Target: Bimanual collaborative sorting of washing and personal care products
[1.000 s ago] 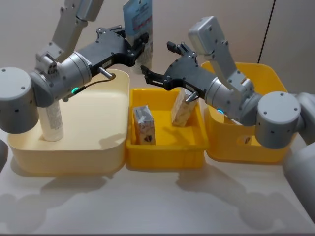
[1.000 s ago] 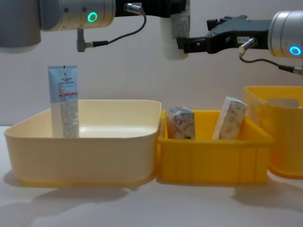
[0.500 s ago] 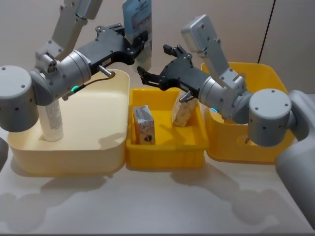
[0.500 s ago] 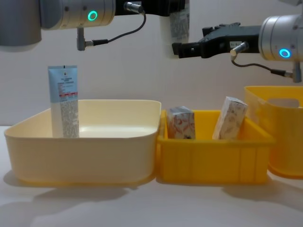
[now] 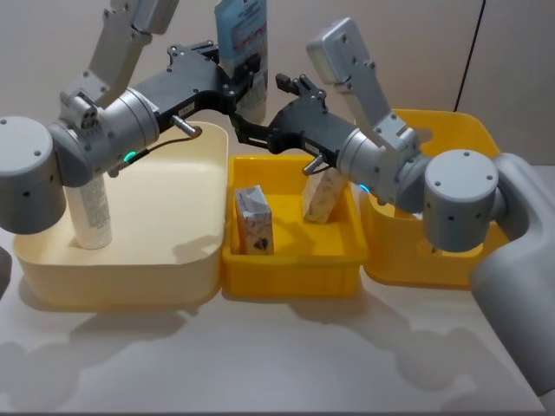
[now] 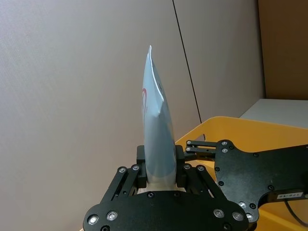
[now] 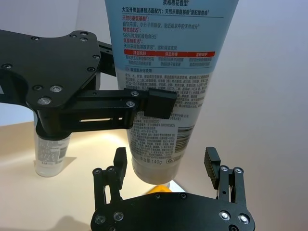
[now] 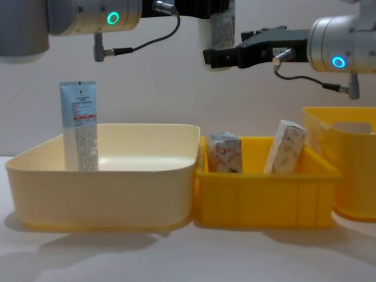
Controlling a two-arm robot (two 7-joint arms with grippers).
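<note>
The left gripper was clamped across the lower body of a tall light-blue squeeze tube with a white printed lower half. It held the tube high in the air, roughly above where the cream plastic bin met the middle yellow plastic bin. The tube's long axis stood vertical, cap end down and flat crimped end up. The right gripper was spread wide, one finger on either side of the cap end just below the left gripper, touching nothing. The likely trouble was the hand-over. The tube tapers there, so a grip taken that low could slide off. If the left gripper let go early, the tube would probably drop among the small white floral-print cartons in the yellow bin. The grippers were also near enough to clash. A second tube stood upright at the cream bin's left side.
</note>
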